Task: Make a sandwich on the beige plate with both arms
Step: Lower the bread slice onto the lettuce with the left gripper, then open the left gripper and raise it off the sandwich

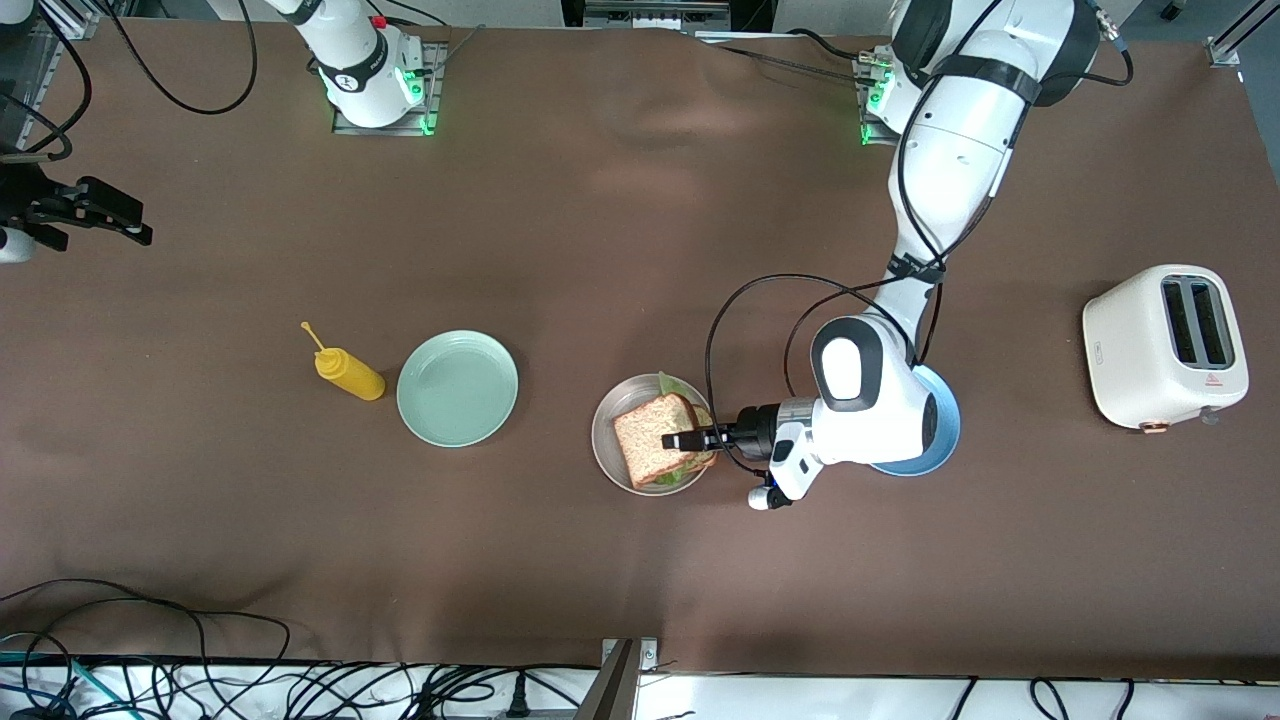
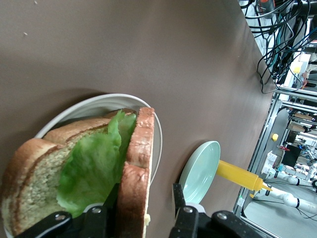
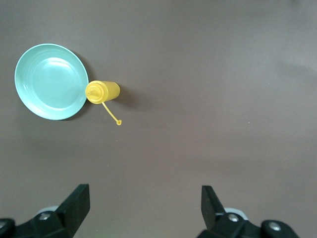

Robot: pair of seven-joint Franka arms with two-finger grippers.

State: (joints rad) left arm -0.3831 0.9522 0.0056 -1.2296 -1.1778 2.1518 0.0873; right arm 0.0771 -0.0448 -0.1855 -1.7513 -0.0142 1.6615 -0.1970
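The sandwich sits on the beige plate (image 1: 603, 440) near the middle of the table. Its top bread slice (image 1: 650, 435) lies over a green lettuce leaf (image 1: 668, 383). My left gripper (image 1: 685, 440) is at the sandwich's edge, open. In the left wrist view the top slice (image 2: 136, 173) stands on edge between the fingers of the left gripper (image 2: 145, 191). One finger lies against it on the lettuce (image 2: 94, 168) side; the other stands apart from it. The lower slice (image 2: 34, 168) lies under the lettuce on the plate (image 2: 99, 101). My right gripper (image 1: 100, 215) waits open at the right arm's end of the table.
A mint-green plate (image 1: 458, 388) and a yellow squeeze bottle (image 1: 350, 372) lie toward the right arm's end; the right wrist view shows both, the plate (image 3: 49, 82) and the bottle (image 3: 101, 91). A blue plate (image 1: 945, 440) lies under the left arm. A white toaster (image 1: 1165, 345) stands at the left arm's end.
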